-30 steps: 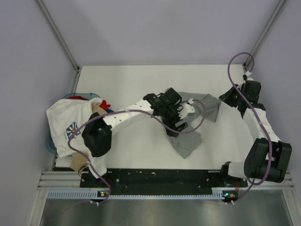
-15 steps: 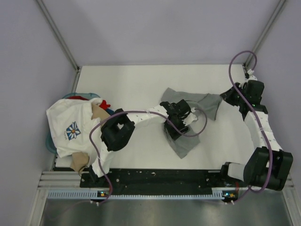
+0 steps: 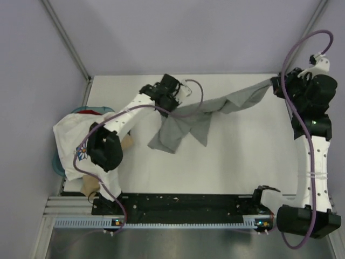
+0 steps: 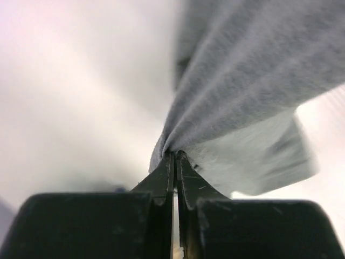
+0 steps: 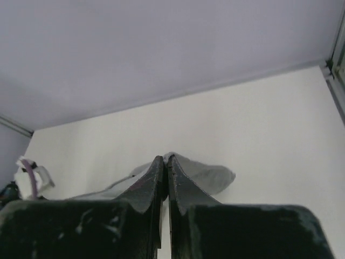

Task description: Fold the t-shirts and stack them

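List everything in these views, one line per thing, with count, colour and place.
grey t-shirt: one, heather grey, lifted over the far table, stretched between both grippers
white t-shirt: one, white with blue flower print, heaped at the left table edge
red cloth: one, red, peeking out beyond the white t-shirt
tan cloth: one, tan, poking out on the white t-shirt's near side
table: one, white, under everything
cables: two, purple, one along each arm
left gripper: one, black, shut on the grey t-shirt
right gripper: one, black, shut on its other end
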